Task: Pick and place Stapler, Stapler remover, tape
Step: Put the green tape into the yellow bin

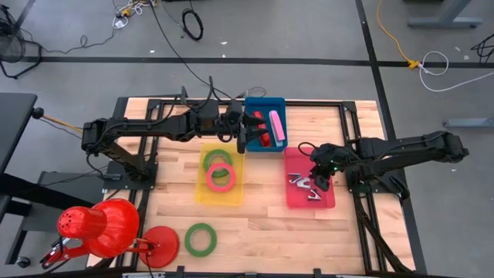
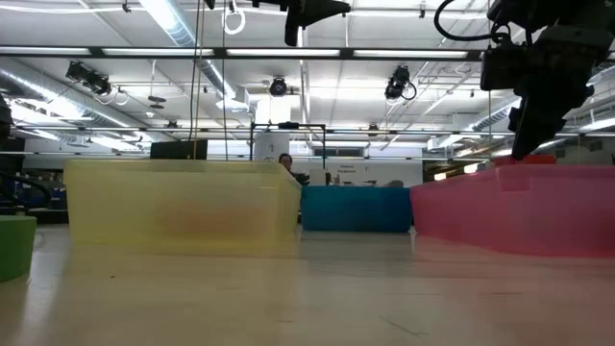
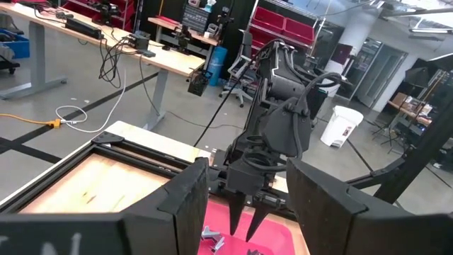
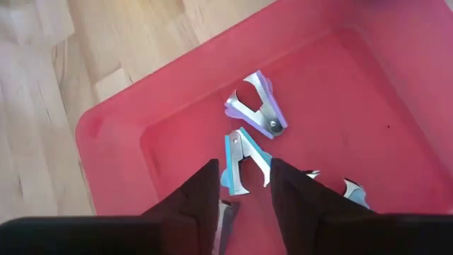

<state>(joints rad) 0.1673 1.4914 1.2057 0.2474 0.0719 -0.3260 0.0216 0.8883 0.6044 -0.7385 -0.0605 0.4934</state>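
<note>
Right hand [image 1: 319, 181] open narrowly above staple removers [image 4: 256, 106] in pink bin [image 1: 297, 198]; left hand [image 1: 241, 144] wide, empty.

The left arm is extended across the far side of the table, its wrist held level. The left gripper [image 1: 241, 137] is held with fingers [image 3: 185, 205] spread apart, nothing between them. The right arm is reached in from the right, wrist bent downward. The right gripper [image 1: 316, 182] is pointed down, fingers [image 4: 195, 202] parted, empty.
</note>
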